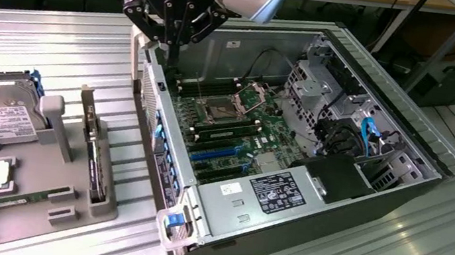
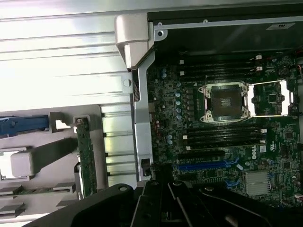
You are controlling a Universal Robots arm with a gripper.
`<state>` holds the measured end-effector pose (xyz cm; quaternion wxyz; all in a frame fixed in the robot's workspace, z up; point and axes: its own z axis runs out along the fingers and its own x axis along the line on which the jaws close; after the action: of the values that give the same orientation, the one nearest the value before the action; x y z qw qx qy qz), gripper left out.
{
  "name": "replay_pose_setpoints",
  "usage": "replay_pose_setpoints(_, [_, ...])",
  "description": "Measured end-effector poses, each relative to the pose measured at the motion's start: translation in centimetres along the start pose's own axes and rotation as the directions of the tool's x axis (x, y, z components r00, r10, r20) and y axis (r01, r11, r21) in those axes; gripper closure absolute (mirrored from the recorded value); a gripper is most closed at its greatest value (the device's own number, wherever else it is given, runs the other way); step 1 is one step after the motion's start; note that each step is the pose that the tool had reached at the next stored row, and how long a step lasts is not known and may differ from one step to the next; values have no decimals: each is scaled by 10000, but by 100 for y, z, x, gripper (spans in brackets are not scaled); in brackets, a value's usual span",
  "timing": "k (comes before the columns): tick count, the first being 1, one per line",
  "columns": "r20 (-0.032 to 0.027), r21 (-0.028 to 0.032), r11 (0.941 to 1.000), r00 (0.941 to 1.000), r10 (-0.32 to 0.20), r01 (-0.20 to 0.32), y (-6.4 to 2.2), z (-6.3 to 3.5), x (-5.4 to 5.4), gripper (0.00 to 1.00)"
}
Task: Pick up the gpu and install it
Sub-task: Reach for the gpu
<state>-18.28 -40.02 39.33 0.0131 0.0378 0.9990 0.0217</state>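
Gpu (image 1: 97, 163) in tray (image 1: 42, 172), jaws seemingly closed

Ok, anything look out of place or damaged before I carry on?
Nothing spilled or damaged. The gpu stands on edge in its tray slot. Only oddity: the CPU socket lies open, its load plate flipped back, apparently empty.

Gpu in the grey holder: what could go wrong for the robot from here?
1. The shut gripper hangs above the case wall; a low sideways move could clip it.
2. The gpu stands on edge in a holder slot; an off-centre grip might tilt or jam it.
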Motion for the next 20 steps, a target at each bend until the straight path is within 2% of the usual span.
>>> replay_pose_setpoints(10, [0, 0, 10000, 10000, 0, 0, -26, -6, 187, 89])
replay_pose_setpoints(20, [0, 0, 10000, 10000, 0, 0, -89, -14, 399, 89])
